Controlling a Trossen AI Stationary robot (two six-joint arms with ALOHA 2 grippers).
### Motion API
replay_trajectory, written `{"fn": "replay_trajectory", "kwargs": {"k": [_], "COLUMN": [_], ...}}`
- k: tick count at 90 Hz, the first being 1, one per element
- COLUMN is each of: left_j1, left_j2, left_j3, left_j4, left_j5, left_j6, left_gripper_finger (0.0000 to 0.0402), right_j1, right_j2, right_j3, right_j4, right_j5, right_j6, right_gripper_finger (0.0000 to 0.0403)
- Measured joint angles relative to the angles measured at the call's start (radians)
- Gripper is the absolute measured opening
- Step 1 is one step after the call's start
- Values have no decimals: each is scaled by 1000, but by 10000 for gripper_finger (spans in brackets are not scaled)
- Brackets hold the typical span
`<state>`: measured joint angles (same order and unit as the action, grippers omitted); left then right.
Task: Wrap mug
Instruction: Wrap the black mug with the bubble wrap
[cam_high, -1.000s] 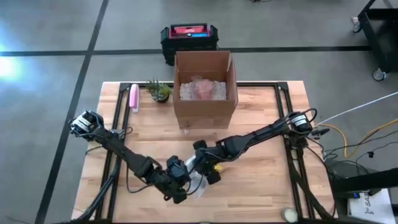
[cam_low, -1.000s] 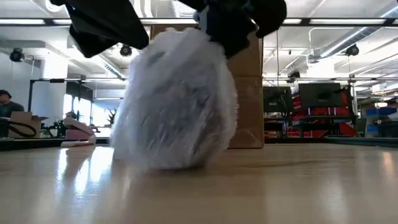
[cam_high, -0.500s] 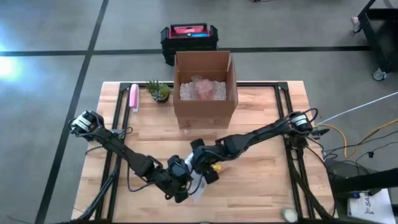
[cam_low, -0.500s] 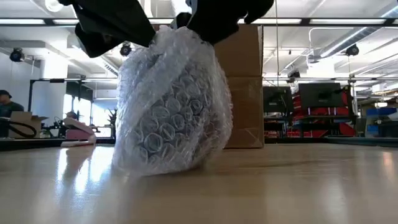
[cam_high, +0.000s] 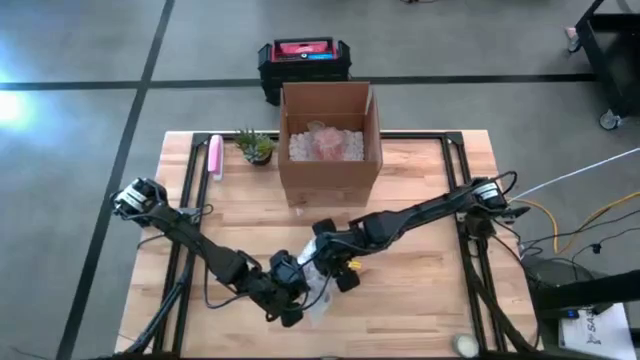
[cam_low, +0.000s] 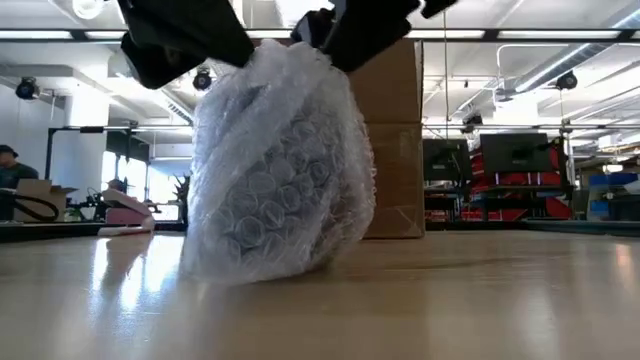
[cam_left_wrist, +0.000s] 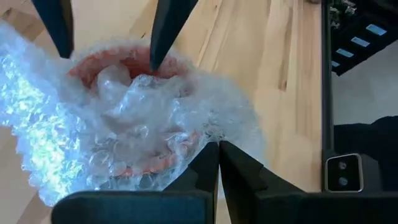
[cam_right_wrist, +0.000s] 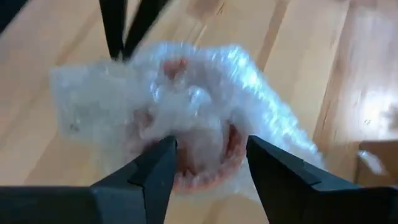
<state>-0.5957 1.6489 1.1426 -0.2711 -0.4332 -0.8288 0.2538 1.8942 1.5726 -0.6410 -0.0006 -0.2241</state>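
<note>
The left gripper pinches the bubble wrap closed; the right gripper stands open above the mug.

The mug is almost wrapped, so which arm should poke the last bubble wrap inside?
Probably the right. Its end effector is open over the mug mouth, while the left end effector is shut on the wrap edge, holding it.

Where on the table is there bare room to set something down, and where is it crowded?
Bare wood lies right of the cardboard box toward the table edge, and along the front right. Crowded: front centre, where left gripper and right gripper meet over the bubble-wrapped mug, and behind, near the plant.
</note>
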Motion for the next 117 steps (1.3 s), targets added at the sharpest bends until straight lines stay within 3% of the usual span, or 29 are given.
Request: {"fn": "replay_trajectory", "kwargs": {"k": [34,59,75,96,117], "left_j1": [4,37,60,80,82], "left_j2": [-4,-11,-4,43,56], "left_j3": [2,2,-7,-25,-27], "left_j4": [-13,-14,-70,-52,-16], "left_j5": [-3,-63,-49,-43,-30], "left_j6": [0,-10,-11,-21,5], "left_gripper_finger": [0,0,0,0,0], "right_j1": [14,15,18,29,-1], "right_j2": [-1,129,132,8,-19], "right_j3": [-2,-4,-4,-4,-3], "right_j4": [64,131,111,79,112], "right_j5": [-33,-33,-26,-24,53], "right_j6": [-1,13,27,4,-19], "right_gripper_finger": [96,6,12,5,0]}}
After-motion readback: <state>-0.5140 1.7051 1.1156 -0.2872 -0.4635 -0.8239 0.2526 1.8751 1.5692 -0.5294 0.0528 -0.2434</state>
